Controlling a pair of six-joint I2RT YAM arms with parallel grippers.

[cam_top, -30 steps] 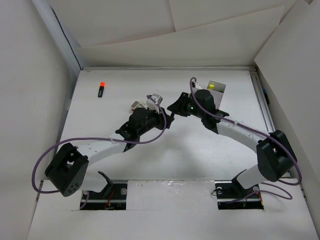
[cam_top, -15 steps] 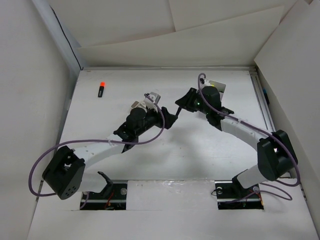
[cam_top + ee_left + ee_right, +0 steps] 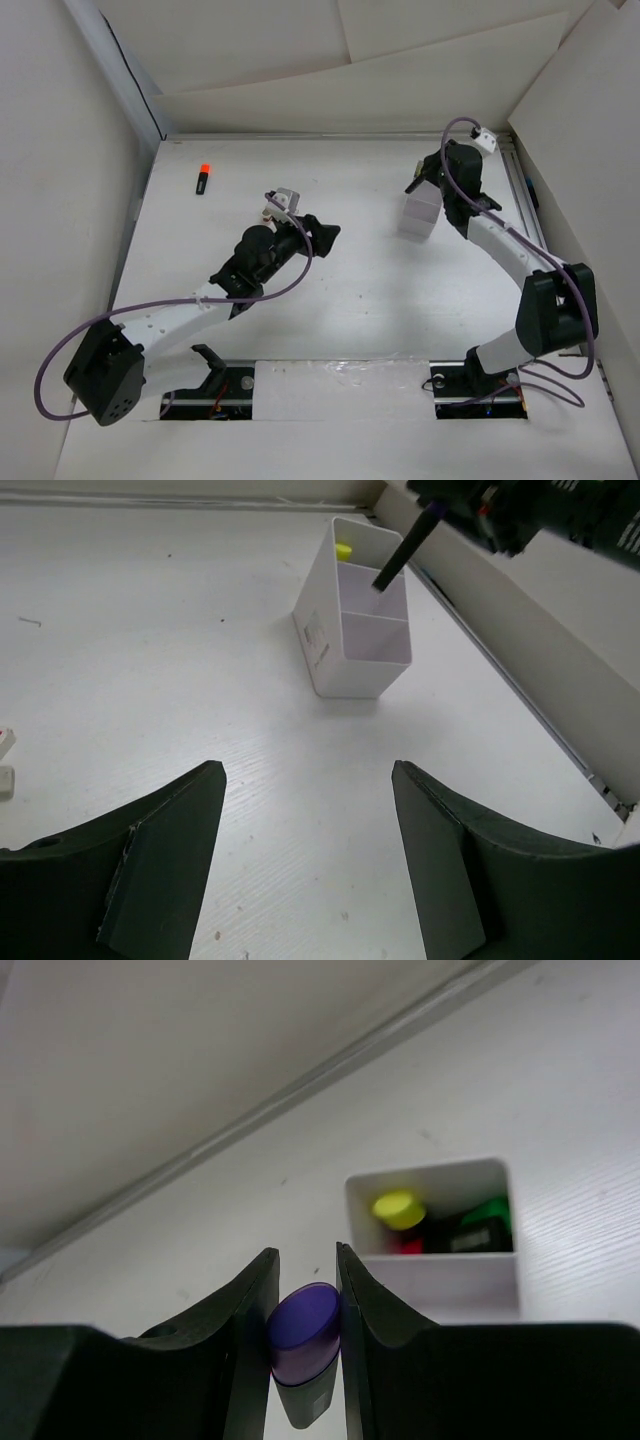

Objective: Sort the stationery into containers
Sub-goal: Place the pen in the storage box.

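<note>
Just above the tub [image 3: 352, 630], which already holds yellow, green and red pieces [image 3: 398, 1208], the right fingers [image 3: 250, 1310] pinch a purple-capped pen [image 3: 303, 1332], while the left fingers [image 3: 170, 850] gape empty and the orange-capped marker [image 3: 202, 180] lies well left of the tub, unsorted.

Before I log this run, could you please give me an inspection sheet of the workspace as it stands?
Surface: white table.
Job's things: divided white tub upright at far right, with yellow, red and green items in one compartment; orange-capped marker lying far left; pale piece at the left wrist view's edge.
Clutter: nothing seen.
Grippers: right gripper shut on a purple-ended pen, over the tub; left gripper open, empty.
Cables: a purple cable loops along each arm.
Surroundings: white cardboard walls on three sides.
</note>
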